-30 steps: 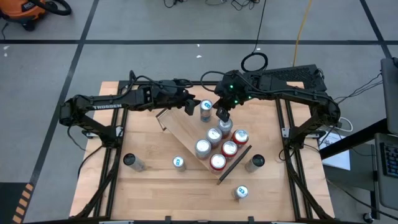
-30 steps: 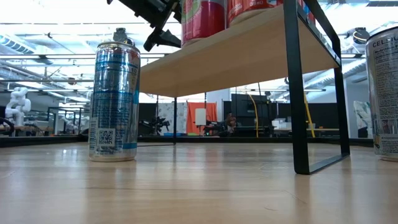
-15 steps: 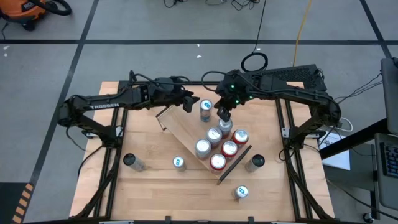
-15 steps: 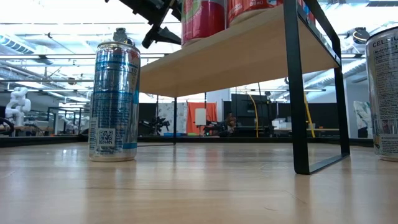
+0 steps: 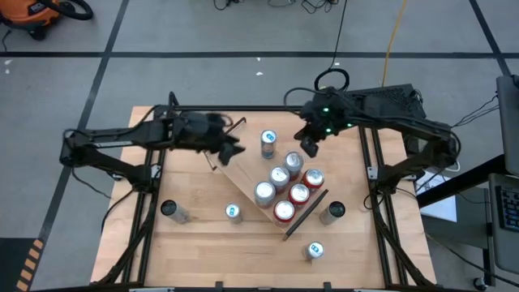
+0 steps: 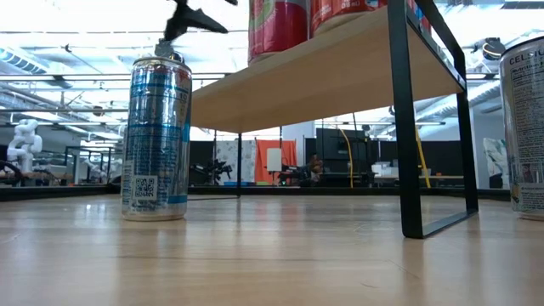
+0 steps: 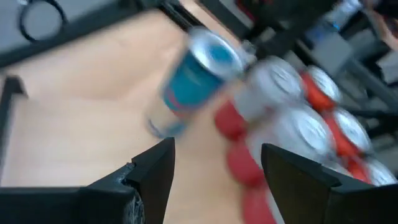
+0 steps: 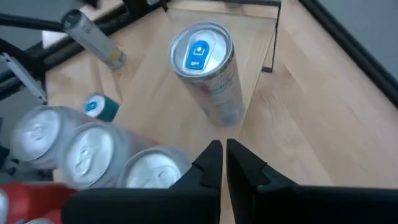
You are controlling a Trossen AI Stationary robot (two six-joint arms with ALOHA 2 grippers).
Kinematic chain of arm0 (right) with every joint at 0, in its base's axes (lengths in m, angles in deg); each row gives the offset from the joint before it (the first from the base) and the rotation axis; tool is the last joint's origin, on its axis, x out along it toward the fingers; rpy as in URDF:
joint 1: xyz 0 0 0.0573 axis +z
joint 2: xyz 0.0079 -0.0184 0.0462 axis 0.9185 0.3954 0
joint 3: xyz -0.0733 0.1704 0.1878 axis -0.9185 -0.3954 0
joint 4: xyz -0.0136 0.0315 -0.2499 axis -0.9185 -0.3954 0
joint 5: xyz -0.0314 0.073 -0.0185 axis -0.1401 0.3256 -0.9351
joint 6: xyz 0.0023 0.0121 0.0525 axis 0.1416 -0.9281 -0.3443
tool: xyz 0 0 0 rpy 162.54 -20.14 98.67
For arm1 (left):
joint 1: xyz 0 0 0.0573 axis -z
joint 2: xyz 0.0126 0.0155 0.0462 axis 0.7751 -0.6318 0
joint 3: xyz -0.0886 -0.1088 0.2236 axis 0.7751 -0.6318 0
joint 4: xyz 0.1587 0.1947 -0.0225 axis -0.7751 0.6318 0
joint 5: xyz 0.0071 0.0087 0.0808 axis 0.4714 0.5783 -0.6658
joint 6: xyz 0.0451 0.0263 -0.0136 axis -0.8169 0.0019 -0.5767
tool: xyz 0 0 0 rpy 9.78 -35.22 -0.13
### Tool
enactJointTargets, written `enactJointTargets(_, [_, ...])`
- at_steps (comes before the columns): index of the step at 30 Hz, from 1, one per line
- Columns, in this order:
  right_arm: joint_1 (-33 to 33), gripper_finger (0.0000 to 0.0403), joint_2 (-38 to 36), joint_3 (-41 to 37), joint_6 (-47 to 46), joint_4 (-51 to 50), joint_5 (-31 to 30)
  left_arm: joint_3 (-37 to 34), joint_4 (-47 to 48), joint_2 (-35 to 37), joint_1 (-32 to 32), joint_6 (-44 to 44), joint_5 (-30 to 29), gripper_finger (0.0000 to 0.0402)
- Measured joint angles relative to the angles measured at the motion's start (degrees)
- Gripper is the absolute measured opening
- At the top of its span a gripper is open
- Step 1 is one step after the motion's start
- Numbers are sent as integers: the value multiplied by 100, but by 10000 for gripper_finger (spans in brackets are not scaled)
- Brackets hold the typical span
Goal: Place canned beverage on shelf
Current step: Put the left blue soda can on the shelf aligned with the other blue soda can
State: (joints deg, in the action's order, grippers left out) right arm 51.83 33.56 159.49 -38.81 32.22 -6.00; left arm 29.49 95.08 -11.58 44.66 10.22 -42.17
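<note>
The shelf (image 5: pixel 239 166) is a light-wood board lying askew mid-table, and several red and silver cans (image 5: pixel 284 193) stand on it. A silver can with a blue top (image 5: pixel 268 143) stands upright on the shelf's far part, near a black rail (image 8: pixel 273 37). My left gripper (image 5: pixel 233 152) hangs open and empty to the left of that can, which shows blurred past its fingers (image 7: pixel 193 81). My right gripper (image 5: pixel 308 148) hovers shut to the can's right, above the shelf (image 8: pixel 186 106), touching nothing.
Loose cans stand on the tabletop: two near the left front (image 5: pixel 172 211) (image 5: pixel 233 212), one right of the shelf (image 5: pixel 332 212), one at the near right (image 5: pixel 315 251). In the low view a blue can (image 6: pixel 157 136) stands left of the shelf's black leg (image 6: pixel 406 127).
My left gripper has drawn back toward the table's left edge and risen a little, away from the blue-topped can, still open. My right gripper has pulled back toward the right edge and up, still shut. The cans and the shelf have stayed put.
</note>
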Motion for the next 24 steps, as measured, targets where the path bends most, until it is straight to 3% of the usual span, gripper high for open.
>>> enactJointTargets(7, [92, 0, -579, 0, -19, -34, -12, 4, 774, 294, 1403, 872, -332, 246])
enactJointTargets(14, [269, 0, -718, 0, -20, -35, -36, 1, 1629, -12, 2561, 1816, -715, 246])
enactJointTargets(20, [565, 0, -714, 0, -298, -34, -49, 2, 1772, -444, 3101, 2077, -800, 257])
enactJointTargets(24, [782, 0, -788, -2, -672, -36, -344, 0, 1786, -690, 3142, 1920, -677, 297])
